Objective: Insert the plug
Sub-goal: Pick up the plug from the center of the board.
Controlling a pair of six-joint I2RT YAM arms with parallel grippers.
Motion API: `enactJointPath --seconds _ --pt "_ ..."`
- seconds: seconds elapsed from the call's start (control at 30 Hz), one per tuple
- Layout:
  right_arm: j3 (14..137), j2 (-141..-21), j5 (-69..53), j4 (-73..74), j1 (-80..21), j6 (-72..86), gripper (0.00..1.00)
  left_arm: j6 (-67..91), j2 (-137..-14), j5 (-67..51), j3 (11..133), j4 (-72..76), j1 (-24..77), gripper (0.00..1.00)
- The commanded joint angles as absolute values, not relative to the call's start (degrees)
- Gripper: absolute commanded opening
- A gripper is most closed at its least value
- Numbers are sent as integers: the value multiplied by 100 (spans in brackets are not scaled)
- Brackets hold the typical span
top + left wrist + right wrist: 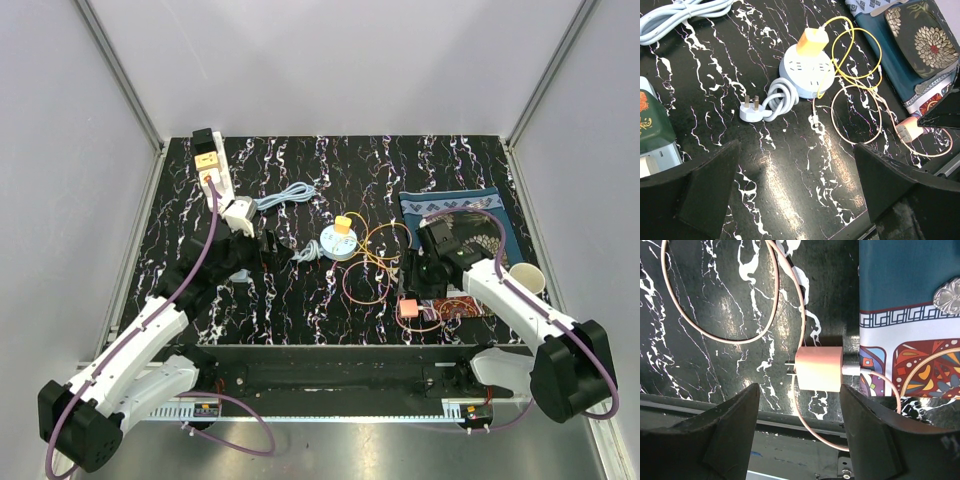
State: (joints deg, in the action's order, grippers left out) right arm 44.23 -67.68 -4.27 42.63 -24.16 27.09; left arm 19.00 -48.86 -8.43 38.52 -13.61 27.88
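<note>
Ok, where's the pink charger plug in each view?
Top external: pink charger plug lies near the table's front edge, right of centre.
Left wrist: far right, about mid-height.
Right wrist: centre of frame, between the open right claw fingers, untouched.
Shared landmark: the teal patterned cloth beside the plug.

Glossy marbled table; plug seemingly matt plastic.

At the middle of the table, a round white socket carries a yellow plug; the pink plug lies by the table's near edge
</note>
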Motion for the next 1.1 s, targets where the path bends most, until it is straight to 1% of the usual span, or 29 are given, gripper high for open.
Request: enactJointPath --seconds 0.0,0.23,0.57,0.8,0.9,1.03,1.07 --pt "4342 -6662 -597 4148 -2504 3129 70 1960 -4790 -949 3920 -1099 2813 99" --pt "4219 -6907 -607 4166 -2628 3252 70 2030 -4790 -976 3815 -1046 2848 99" --pt "4219 -7295 -88 4228 -2654 3208 71 2004 -4913 -958 3885 -1002 2848 99" --pt "4236 -7699 -35 4131 -2663 3050 72 1951 -5071 -1002 3999 -932 2848 99" --pt "4228 -7734 -53 4052 -2663 2980 69 1951 -5089 -993 4025 -888 2856 99" --pt "4254 -7787 -35 4025 -2689 2804 58 1995 -5176 -1054 4069 -844 2856 99" --pt "4263 -7778 -35 4017 -2698 2795 54 1995 -5212 -1089 4130 -835 2856 99"
